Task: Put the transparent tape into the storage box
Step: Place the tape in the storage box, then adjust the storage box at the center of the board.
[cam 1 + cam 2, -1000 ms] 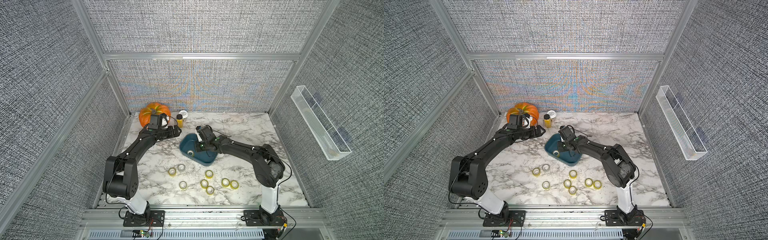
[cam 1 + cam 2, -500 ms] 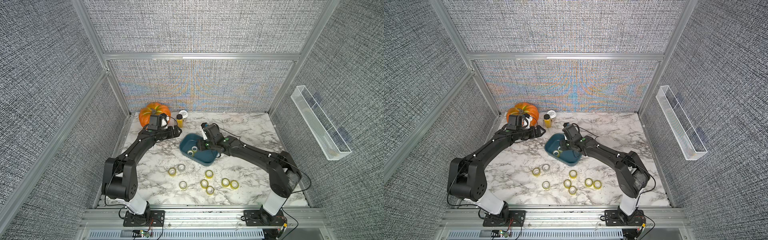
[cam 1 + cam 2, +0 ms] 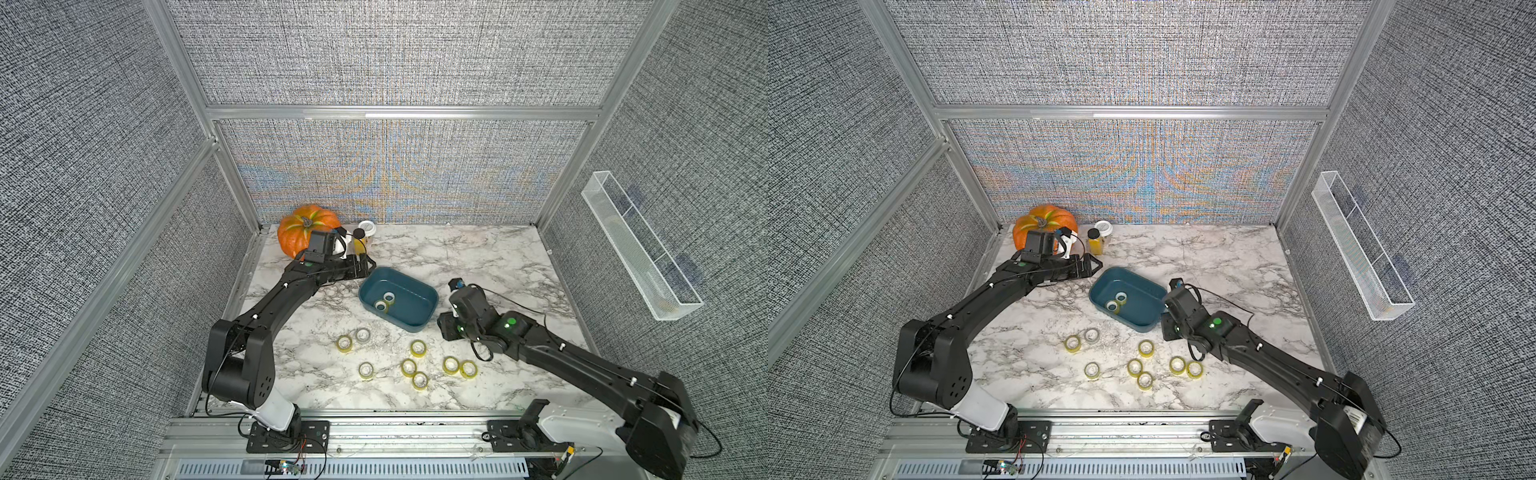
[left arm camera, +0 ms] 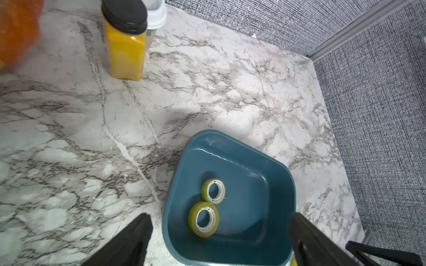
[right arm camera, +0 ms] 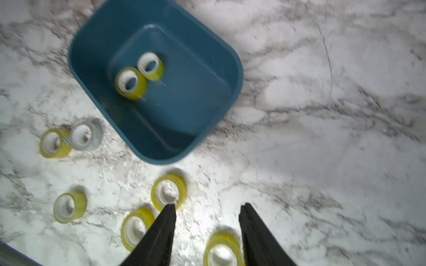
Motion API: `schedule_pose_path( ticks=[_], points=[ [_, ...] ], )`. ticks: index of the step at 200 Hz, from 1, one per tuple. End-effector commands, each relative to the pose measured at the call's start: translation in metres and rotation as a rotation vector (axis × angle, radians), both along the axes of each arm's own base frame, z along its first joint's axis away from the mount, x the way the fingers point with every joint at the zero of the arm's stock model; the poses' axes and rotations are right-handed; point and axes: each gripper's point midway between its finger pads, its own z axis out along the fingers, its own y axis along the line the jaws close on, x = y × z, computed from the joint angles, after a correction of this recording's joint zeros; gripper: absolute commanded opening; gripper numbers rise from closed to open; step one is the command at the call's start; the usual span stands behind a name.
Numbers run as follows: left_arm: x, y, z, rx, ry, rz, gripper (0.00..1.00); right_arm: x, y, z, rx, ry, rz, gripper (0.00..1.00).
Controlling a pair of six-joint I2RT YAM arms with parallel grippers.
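The storage box (image 3: 415, 322), a dark teal tub, sits mid-table with two yellowish transparent tape rolls (image 3: 389, 297) lying side by side in it; both rolls (image 4: 204, 218) show in the left wrist view too. Several more tape rolls (image 3: 418, 348) lie flat on the marble in front of the box. My right gripper (image 5: 207, 205) is open and empty, hovering over the table just right of the box (image 5: 175, 147), with loose rolls (image 5: 169, 191) below its fingers. My left gripper (image 4: 219, 215) is wide open and empty at the box's far-left corner (image 4: 230, 138).
An orange pumpkin (image 3: 299, 232), a yellow jar with a black lid (image 3: 358, 247) and a white-lidded cup (image 3: 367, 227) stand at the back left, close behind the left wrist. A clear divided tray (image 3: 640, 270) hangs on the right wall.
My right gripper opened over the box and let a tape roll drop in beside the one there, then drew back to the right and front of the box. The left arm moved slightly towards the box.
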Motion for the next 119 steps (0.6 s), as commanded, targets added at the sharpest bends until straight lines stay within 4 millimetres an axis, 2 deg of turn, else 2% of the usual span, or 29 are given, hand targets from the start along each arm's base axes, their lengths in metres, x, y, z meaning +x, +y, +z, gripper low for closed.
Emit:
schedule_pose_path(
  ticks=[1, 24, 37, 80, 99, 119],
  points=[
    [0.002, -0.003, 0.006, 0.013, -0.043, -0.012, 0.97, -0.029, -0.021, -0.032, -0.028, 0.109, -0.049, 0.51],
    [0.003, -0.002, 0.008, 0.018, -0.057, -0.007, 0.97, -0.049, -0.020, -0.056, 0.004, 0.170, -0.031, 0.50],
    [0.004, 0.001, 0.008, 0.033, -0.066, 0.005, 0.97, -0.052, -0.016, -0.061, 0.030, 0.186, -0.038, 0.50],
    [0.006, 0.008, 0.009, 0.062, -0.082, 0.036, 0.97, -0.033, 0.027, -0.045, 0.181, 0.151, 0.021, 0.50],
    [0.007, 0.012, 0.009, 0.082, -0.087, 0.052, 0.97, -0.024, 0.041, -0.047, 0.178, 0.158, 0.055, 0.50],
    [0.007, 0.013, 0.011, 0.082, -0.093, 0.054, 0.98, -0.014, 0.048, -0.051, 0.152, 0.160, 0.056, 0.50]
  ],
)
